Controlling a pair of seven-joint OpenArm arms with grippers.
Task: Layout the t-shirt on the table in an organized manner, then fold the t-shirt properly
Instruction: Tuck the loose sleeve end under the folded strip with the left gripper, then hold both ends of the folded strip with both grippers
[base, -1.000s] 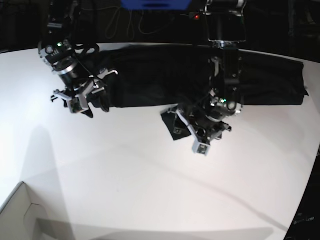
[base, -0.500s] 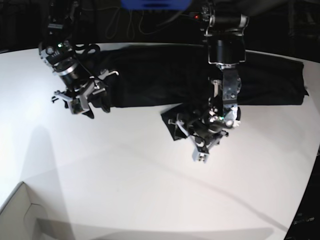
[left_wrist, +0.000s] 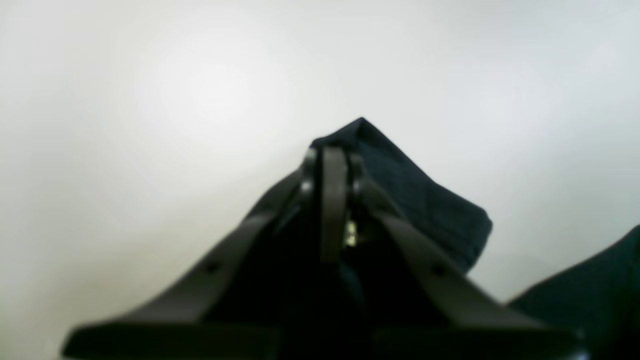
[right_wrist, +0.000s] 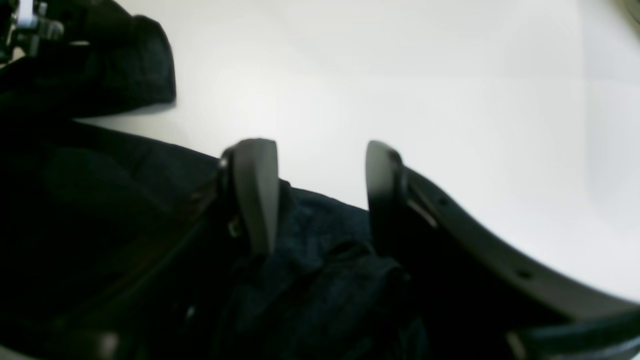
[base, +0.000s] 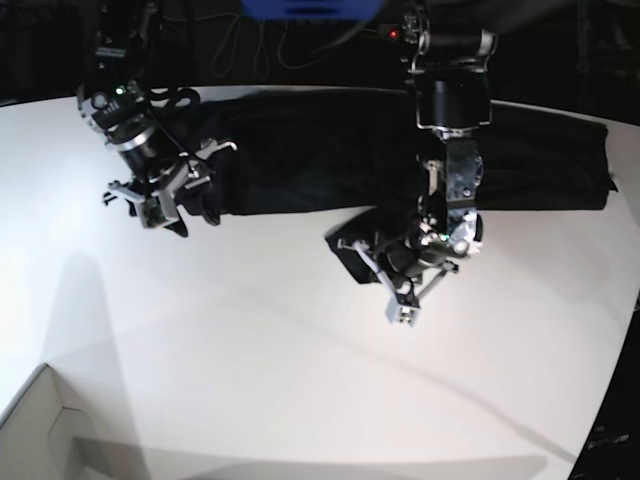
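Base view: one t-shirt, black, spread in a long band across the far part of one white worktop, with a small flap of cloth poking out toward the near side around the middle. Two arms, two claws. Left claw down at that protruding flap, fingers drawn together, the flap between them as far as can be made out from here. Right claw at the shirt's end on the picture's left, fingers spread, well above the cloth edge. One white box corner at the bottom left of the picture, well apart from the shirt; inside not visible.

Left wrist view: left claw pinched shut, both fingers meeting at the tips on a peaked fold of the t-shirt, dark cloth rising to a point just behind the fingertips. Pale worktop all around. Second patch of black cloth at the lower right corner, apart from the pinched fold.

Right wrist view: right claw standing open, a clear gap between its two fingers, nothing clamped. Bunched t-shirt directly below and between the fingers; contact with the cloth not possible to tell. More black cloth along the left, another dark rounded lump at upper left. Bare worktop beyond.
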